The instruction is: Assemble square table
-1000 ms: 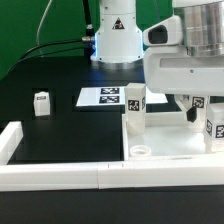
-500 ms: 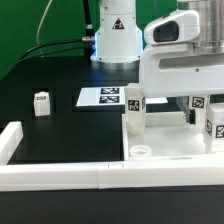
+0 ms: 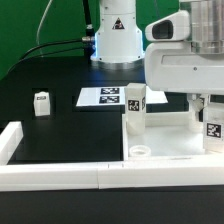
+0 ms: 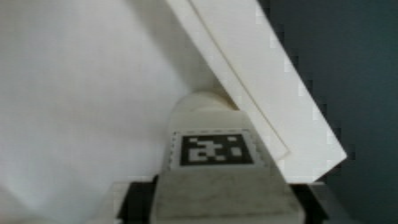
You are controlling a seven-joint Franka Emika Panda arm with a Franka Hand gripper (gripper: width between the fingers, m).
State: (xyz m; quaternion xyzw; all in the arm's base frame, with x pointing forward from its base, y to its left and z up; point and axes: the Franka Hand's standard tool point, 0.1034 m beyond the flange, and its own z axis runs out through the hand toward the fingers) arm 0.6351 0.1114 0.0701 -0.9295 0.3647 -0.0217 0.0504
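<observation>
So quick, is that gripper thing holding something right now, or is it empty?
Gripper: closed on a white tagged leg, held against the square tabletop.

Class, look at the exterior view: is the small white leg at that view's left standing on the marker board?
No. The small leg stands on the black table, apart from the marker board.
</observation>
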